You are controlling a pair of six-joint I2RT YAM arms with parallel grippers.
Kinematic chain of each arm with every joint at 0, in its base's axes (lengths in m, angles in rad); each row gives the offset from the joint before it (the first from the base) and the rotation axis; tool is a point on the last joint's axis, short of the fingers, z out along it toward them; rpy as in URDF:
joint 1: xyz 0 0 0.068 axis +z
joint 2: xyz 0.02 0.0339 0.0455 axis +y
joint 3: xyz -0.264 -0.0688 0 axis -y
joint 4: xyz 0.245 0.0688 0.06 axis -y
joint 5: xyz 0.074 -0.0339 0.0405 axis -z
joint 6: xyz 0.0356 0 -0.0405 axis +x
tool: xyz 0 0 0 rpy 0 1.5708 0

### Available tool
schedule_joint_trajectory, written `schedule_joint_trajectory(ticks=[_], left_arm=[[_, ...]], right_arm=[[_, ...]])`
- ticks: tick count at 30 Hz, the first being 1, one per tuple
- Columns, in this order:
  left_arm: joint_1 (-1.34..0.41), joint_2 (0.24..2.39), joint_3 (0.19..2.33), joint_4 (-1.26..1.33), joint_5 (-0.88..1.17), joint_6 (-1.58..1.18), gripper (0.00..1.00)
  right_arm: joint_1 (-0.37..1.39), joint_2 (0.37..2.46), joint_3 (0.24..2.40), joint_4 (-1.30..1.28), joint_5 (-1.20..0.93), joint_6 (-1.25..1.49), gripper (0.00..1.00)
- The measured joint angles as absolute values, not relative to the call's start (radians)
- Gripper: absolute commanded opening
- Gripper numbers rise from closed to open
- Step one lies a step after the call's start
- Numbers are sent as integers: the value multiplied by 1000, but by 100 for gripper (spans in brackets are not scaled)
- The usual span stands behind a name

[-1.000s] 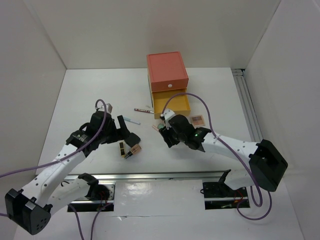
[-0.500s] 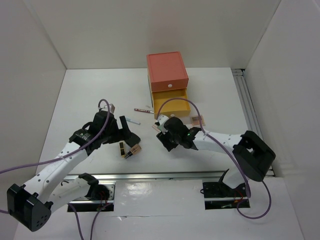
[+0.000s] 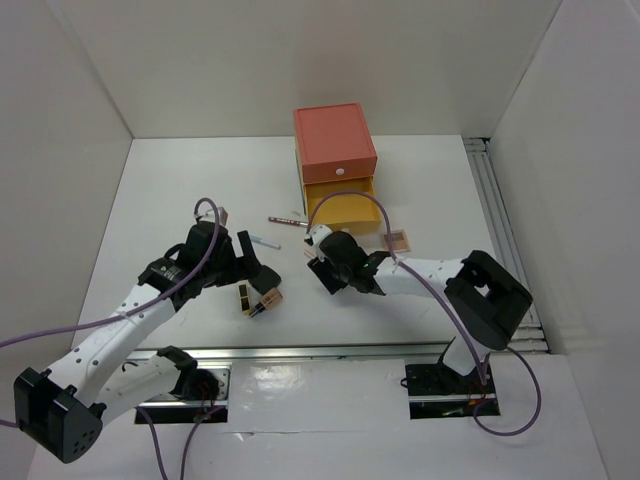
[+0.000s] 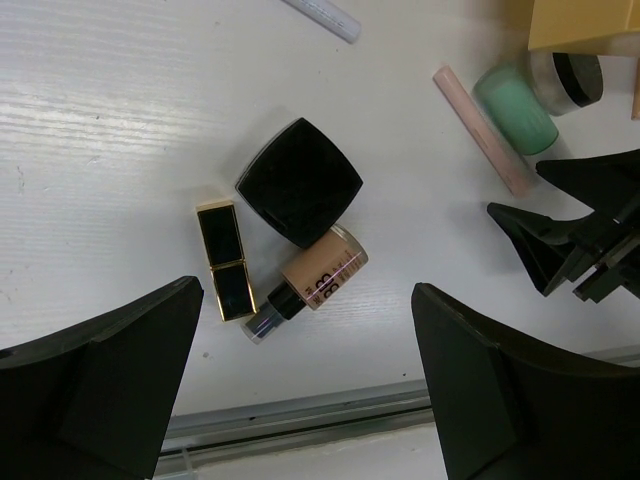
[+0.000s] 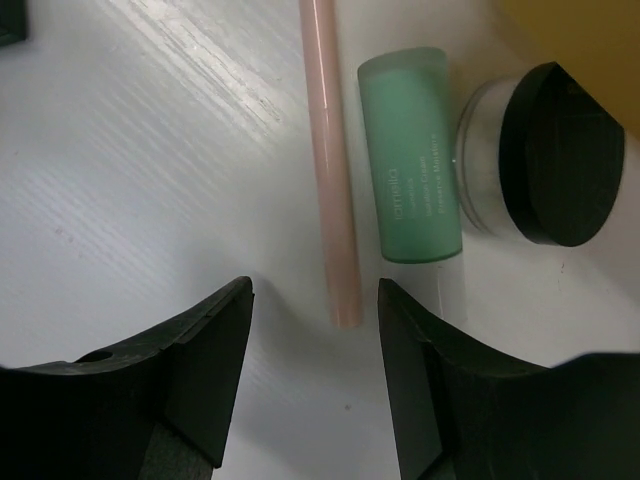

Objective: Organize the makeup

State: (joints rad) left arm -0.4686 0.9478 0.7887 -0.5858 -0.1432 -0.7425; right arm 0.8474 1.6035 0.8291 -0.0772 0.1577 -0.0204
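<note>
From above, the left fingers [image 3: 262,274] hang spread at lower left of centre on the white counter [image 3: 180,190], over a small cluster of makeup. The right fingers [image 3: 320,270] sit near mid-frame, just below the open yellow drawer of the coral drawer box [image 3: 335,150]. A pink palette [image 3: 397,240] lies just behind that arm, and a thin pencil [image 3: 288,220] lies left of the drawer.

In the left wrist view, the fingers are wide apart and hold nothing. Between them lie a black square compact [image 4: 300,182], a gold-black lipstick [image 4: 225,260] at its lower left, and a beige foundation bottle [image 4: 315,282] touching the compact's lower corner.

In the right wrist view, the fingers are parted and empty, straddling the lower end of a pink pencil [image 5: 335,200]. Just right of it lies the mint tube [image 5: 408,160], and a round black pot [image 5: 545,155] lies on its side at the tube's right.
</note>
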Motion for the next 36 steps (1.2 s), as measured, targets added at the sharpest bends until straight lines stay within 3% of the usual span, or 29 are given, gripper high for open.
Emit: schedule_joint_trajectory(ticks=[6,10,13,14,18,19,24,29,36], left_arm=[[-469,947,789,-599,-152,-743,100],[-469,945,789,-601,-154,-743,100],[-469,944,789,-602,-155,-744,100],[-469,942,789,-602,-155,-745,100],[-469,933,789,-603,-156,-746,100],[-469,932,789,-603,-156,-748,100],[-469,925,789,-607,-162,-764,100],[-469,927,800,-615,-182,-768,100],[-455,1010,856,-617,-200,-818,100]], right_arm=[[848,1658,837,-56,168,-19,58],[848,1665,837,-51,163,-20,32],[850,1676,846,-47,149,-20,23],[852,1681,850,-47,146,-20,13],[865,1687,860,-47,128,-19,7],[868,1687,861,-47,127,-19,0],[899,1655,863,-69,137,-13,0],[917,1482,904,-120,112,-30,0],[909,1320,1101,-151,121,-172,0]])
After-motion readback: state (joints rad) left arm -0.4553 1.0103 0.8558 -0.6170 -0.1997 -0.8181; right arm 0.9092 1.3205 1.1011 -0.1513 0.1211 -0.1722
